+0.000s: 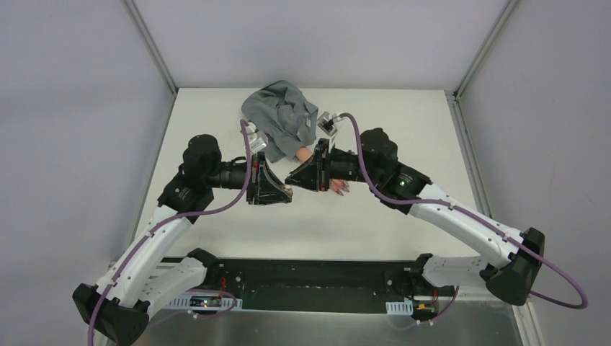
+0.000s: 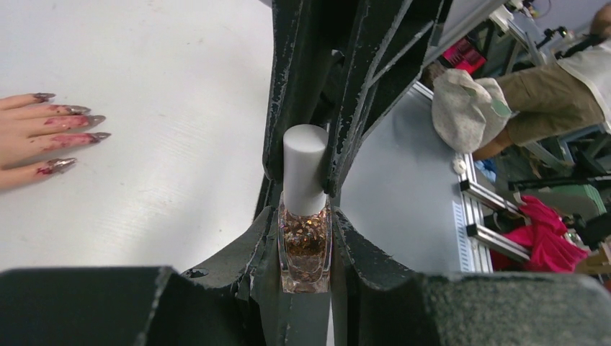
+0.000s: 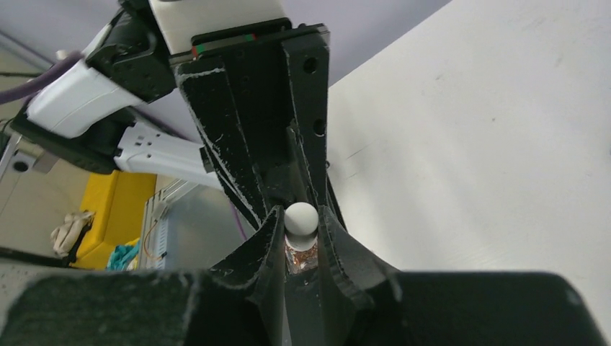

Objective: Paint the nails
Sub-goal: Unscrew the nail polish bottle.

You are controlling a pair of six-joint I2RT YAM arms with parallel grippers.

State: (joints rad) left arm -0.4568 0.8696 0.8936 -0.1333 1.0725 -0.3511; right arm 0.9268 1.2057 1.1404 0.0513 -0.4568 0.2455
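A small bottle of glitter polish (image 2: 304, 249) with a white cap (image 2: 303, 167) is held between the two grippers. My left gripper (image 2: 304, 216) is shut on the glass body. My right gripper (image 3: 300, 216) is shut on the white cap (image 3: 300, 218), reaching in from the opposite side. In the top view the two grippers, left (image 1: 277, 189) and right (image 1: 295, 179), meet tip to tip above the table. The peach fake hand (image 2: 21, 133) lies near the middle of the table, its pointed metallic grey nails (image 2: 79, 122) smeared with red. The nails also show in the top view (image 1: 340, 187), beside the right gripper.
The fake hand's grey sleeve (image 1: 281, 115) lies bunched at the back of the white table (image 1: 403, 223). The right arm (image 1: 447, 209) crosses above the hand's fingers. Grey enclosure walls stand at the back and both sides.
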